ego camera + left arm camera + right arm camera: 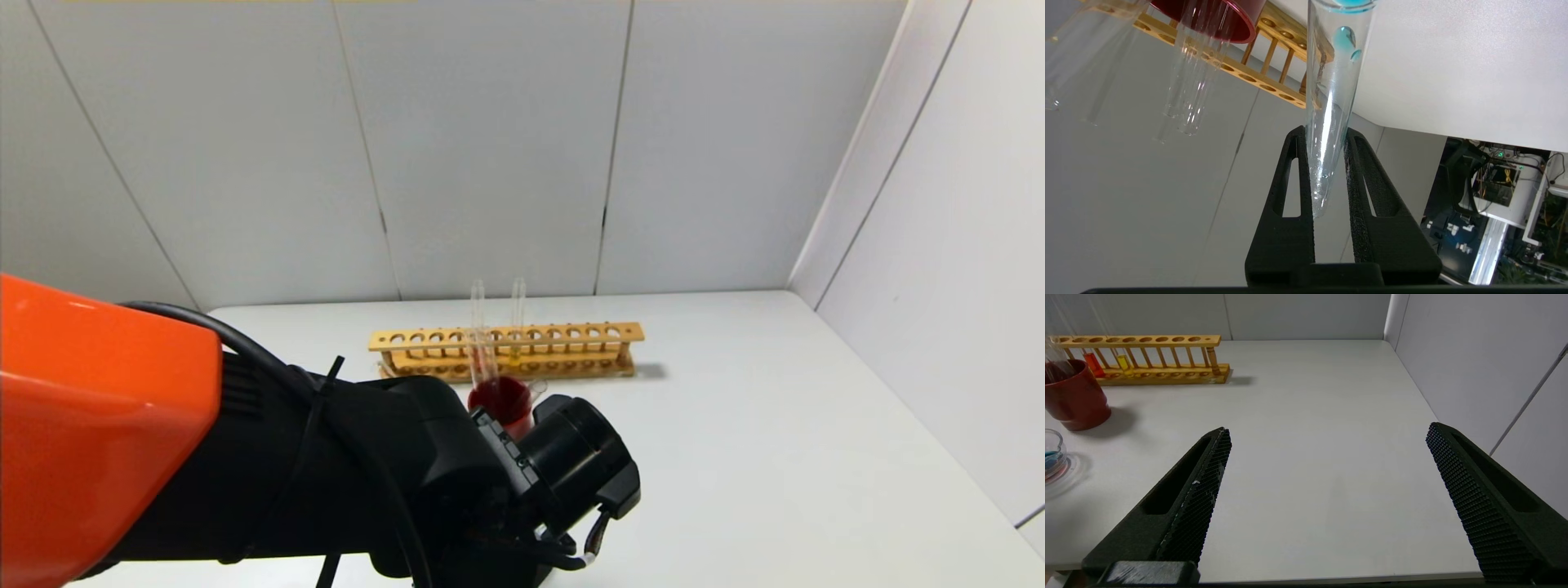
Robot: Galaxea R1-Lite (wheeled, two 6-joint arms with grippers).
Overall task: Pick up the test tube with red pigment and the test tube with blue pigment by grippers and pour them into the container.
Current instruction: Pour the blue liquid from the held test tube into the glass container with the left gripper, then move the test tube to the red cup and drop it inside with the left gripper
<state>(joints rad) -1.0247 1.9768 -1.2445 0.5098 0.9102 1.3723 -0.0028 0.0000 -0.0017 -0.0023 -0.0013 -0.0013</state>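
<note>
My left gripper [1326,130] is shut on the test tube with blue pigment [1331,102] and holds it tipped over, mouth away from the jaws. Teal-blue drops [1343,38] cling inside near its mouth. The container [1053,457], a low clear glass cup, stands on the table beside the dark red cup [1075,398] and holds blue liquid over a reddish layer. In the head view my left arm [367,474] hides the tube and the container. A tube with red liquid [1094,363] stands in the wooden rack [1143,359]. My right gripper [1327,428] is open and empty above the table's near right part.
The rack [506,347] lies along the back of the white table [775,457], with a yellow-liquid tube [1123,364] in it. Empty glass tubes [1196,81] stand in the red cup [500,400]. Grey walls close the back and the right side.
</note>
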